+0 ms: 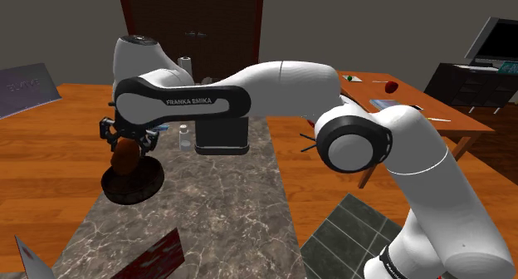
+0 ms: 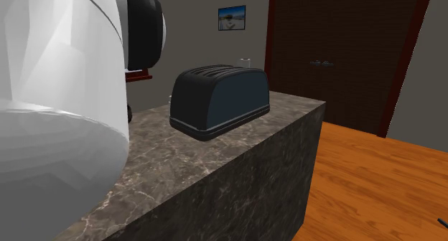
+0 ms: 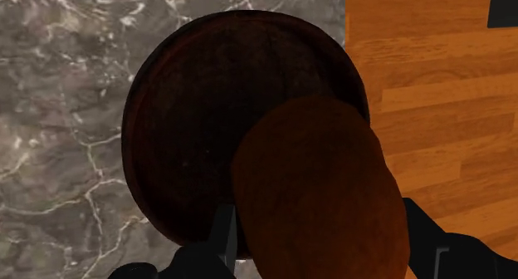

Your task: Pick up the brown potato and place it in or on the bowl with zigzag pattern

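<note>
Grip check — your gripper (image 1: 129,146) has its fingers clenched on the brown potato (image 3: 320,194), which hangs over the dark bowl (image 3: 191,111) on the marble counter (image 1: 224,211) — toward the rim nearer the wood floor (image 3: 432,86).

The worktop (image 1: 224,211) is showing grey stone with pale veins, like marble, faintly shining. The floor (image 3: 432,86) is showing orange wood planks with a soft gloss. The potato (image 3: 320,194) is looking matt brown and smooth, the bowl (image 3: 191,128) dull and dark. The toaster (image 2: 222,96) is gleaming smooth black, the arm (image 1: 432,178) glossy white.
</note>
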You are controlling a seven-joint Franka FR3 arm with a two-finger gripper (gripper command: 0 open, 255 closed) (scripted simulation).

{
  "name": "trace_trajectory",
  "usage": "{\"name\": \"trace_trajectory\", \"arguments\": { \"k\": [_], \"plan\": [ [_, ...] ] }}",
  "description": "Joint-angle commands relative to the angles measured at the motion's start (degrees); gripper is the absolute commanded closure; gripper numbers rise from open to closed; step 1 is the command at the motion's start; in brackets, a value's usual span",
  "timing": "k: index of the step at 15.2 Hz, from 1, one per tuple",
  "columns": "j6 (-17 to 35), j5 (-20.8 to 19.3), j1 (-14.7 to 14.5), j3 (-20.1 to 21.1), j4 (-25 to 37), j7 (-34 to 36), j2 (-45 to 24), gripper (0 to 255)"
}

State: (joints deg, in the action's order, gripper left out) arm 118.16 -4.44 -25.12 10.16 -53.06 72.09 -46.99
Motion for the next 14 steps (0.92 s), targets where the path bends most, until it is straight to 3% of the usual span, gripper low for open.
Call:
{"name": "trace_trajectory", "arguments": {
  "k": [1, 4, 12, 13, 14],
  "plan": [
    [2.0, 0.0, 0.2, 0.0, -2.4, 0.0, 0.4, 255],
    [4.5, 0.0, 0.4, 0.0, -4.8, 0.0, 0.3, 255],
    [4.5, 0.0, 0.4, 0.0, -4.8, 0.0, 0.3, 255],
    [4.5, 0.0, 0.4, 0.0, -4.8, 0.0, 0.3, 0],
    [4.5, 0.0, 0.4, 0.0, -4.8, 0.0, 0.3, 0]
  ]
}}
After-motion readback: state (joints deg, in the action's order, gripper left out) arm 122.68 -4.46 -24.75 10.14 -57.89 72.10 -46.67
